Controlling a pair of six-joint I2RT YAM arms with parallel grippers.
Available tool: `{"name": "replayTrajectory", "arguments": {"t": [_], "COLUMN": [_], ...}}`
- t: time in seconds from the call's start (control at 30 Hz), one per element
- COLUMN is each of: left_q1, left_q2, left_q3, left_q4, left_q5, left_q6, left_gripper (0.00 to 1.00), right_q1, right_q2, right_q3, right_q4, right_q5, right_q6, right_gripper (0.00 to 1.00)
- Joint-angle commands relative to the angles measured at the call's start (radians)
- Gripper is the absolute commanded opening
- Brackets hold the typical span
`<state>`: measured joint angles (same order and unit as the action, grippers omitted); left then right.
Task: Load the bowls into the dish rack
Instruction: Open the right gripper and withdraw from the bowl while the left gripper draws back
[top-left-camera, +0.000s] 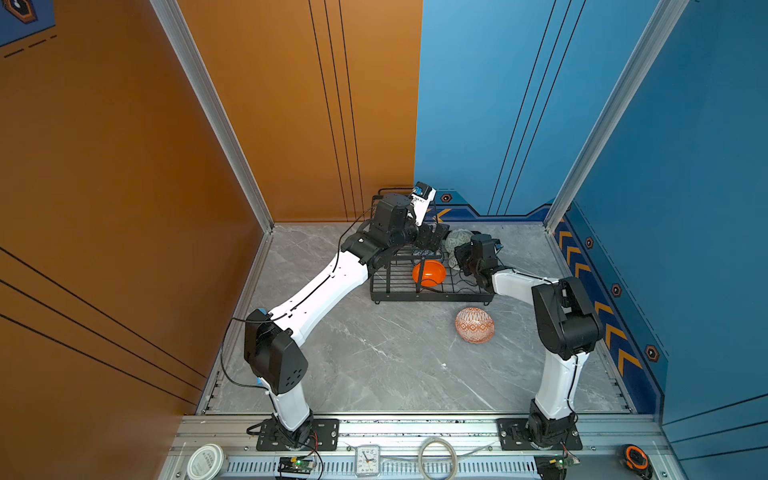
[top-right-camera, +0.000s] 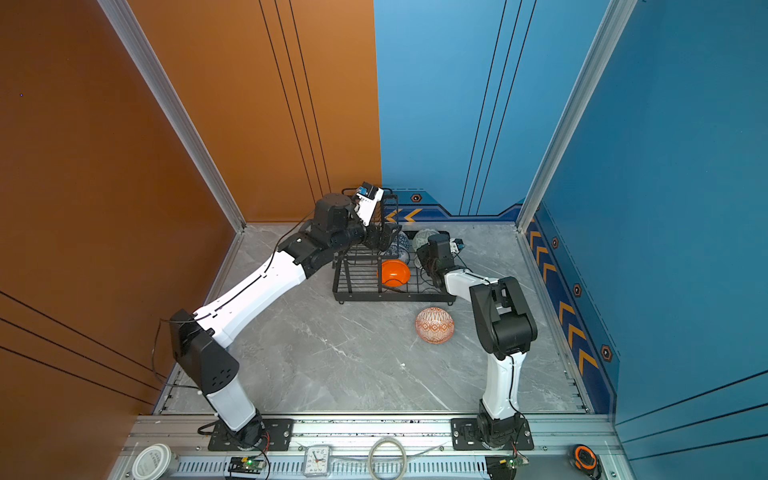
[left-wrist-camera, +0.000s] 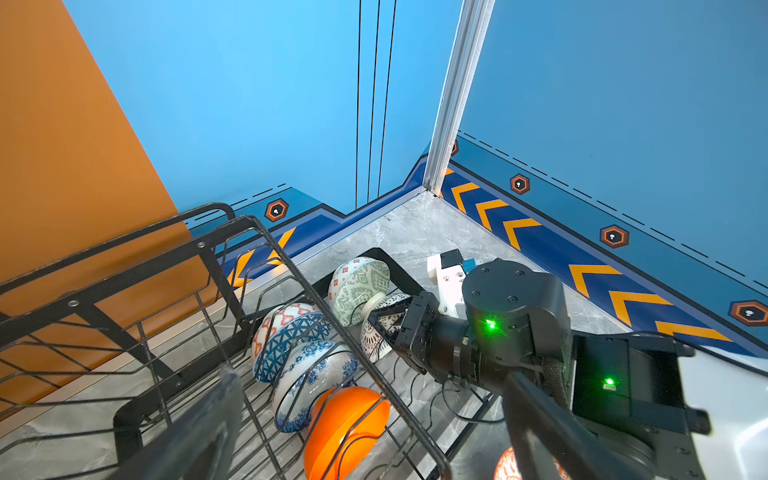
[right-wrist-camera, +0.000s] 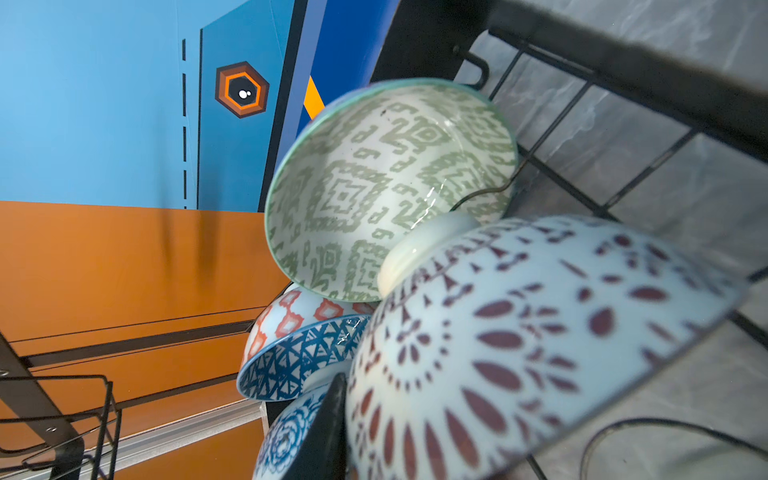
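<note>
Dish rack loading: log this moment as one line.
black wire dish rack: partly loaded | orange-white diamond-patterned bowl: on table | left gripper: open | right gripper: at white dark-patterned bowl

Orange wall (top-left-camera: 124, 166), blue wall (top-left-camera: 685, 166), grey marbled floor (top-left-camera: 374, 365).
You see orange at frame left, blue at right, floor lower centre.
</note>
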<state>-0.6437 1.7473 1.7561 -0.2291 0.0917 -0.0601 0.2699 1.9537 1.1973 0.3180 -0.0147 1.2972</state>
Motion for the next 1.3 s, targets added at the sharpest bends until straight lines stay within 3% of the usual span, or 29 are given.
{"name": "replayTrajectory", "arguments": {"t": [0.0,0.8,1.27], "left_q1": [-0.012,-0.015,-0.016], "left_q2": [0.003,-0.002,0.002], "left_q3": [0.016,0.019,0.02], "left_q4": [0.01,0.011,0.016], "left_q5": [0.01,0.011,0.011], "left_q6": [0.007,0.011,0.011], "left_gripper": [0.98,0.98,0.98], "right_q1": [-0.006,-0.017,-0.032], "right_q2": [-0.013,-0.029,-0.048], "right_q3": [0.017,0.075,0.073], "right_q4": [-0.111,-0.145,-0.153], "right_q5": [0.002,-0.018,-0.03], "right_q6": [-0.029,-0.058,-0.068], "right_gripper": [0.25,0.4,0.43]}}
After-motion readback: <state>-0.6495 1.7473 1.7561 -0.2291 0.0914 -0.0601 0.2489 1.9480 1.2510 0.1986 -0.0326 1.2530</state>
